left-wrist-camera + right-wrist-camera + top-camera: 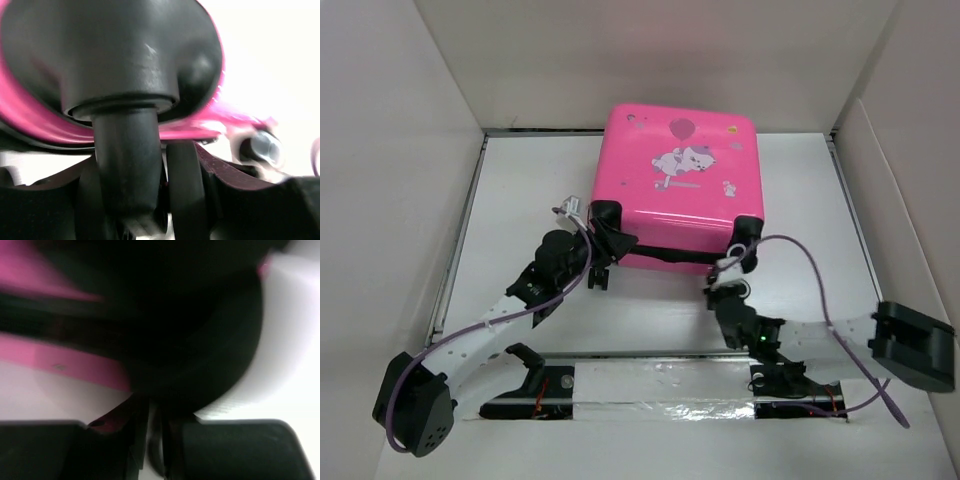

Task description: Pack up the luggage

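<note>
Closed luggage amid white walls

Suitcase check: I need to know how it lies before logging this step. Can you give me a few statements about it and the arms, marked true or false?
1. The suitcase lies closed on the table, printed side up. True.
2. Its wheels point toward the far wall. False: the left wheel and the right wheel are on the near side, facing the arms' bases.
3. The left fingers sit on either side of the left wheel. True.
4. The right arm is folded back, far from the suitcase. False: the right fingers are right at the right wheel, though the right wrist view is too blurred to show a grip.
</note>
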Robot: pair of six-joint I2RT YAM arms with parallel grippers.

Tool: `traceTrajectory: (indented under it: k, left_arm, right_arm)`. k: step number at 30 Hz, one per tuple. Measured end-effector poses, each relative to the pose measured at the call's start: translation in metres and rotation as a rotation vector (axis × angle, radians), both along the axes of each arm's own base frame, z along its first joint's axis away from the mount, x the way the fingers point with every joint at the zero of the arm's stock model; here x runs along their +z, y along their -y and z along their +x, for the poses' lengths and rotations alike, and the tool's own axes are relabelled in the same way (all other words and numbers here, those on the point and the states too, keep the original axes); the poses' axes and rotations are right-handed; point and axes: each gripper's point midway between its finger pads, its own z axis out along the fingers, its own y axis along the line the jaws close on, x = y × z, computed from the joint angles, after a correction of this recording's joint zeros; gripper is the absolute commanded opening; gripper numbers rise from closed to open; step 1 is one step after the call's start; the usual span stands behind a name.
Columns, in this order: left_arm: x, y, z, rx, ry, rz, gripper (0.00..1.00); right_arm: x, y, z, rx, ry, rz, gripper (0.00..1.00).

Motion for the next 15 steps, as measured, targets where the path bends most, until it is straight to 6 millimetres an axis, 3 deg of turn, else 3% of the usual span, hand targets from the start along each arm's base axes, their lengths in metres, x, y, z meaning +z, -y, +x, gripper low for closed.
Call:
traceTrajectory:
  k: [1, 5, 7, 10, 15]
  left_arm:
    - [0.003, 0.006, -0.001, -0.023, 0.01, -0.016, 0.0]
    - [0.01, 0.036, -0.019, -0.159, 0.01, -0.08, 0.0]
    - [0.008, 0.042, -0.027, -0.2, -0.013, -0.098, 0.0]
    - [0.004, 0.047, -0.035, -0.234, -0.037, -0.113, 0.0]
    - [0.002, 0.046, -0.037, -0.24, -0.045, -0.114, 0.0]
  right_arm:
    - [0.003, -0.017, 0.0, 0.037, -0.004, -0.045, 0.0]
    - [0.025, -0.118, -0.002, 0.227, 0.007, -0.109, 0.0]
    - [0.031, -0.148, -0.001, 0.28, 0.019, -0.118, 0.0]
    - [0.033, -0.171, -0.001, 0.356, 0.034, -0.123, 0.0]
    - [0.043, -0.187, -0.003, 0.468, 0.054, -0.092, 0.0]
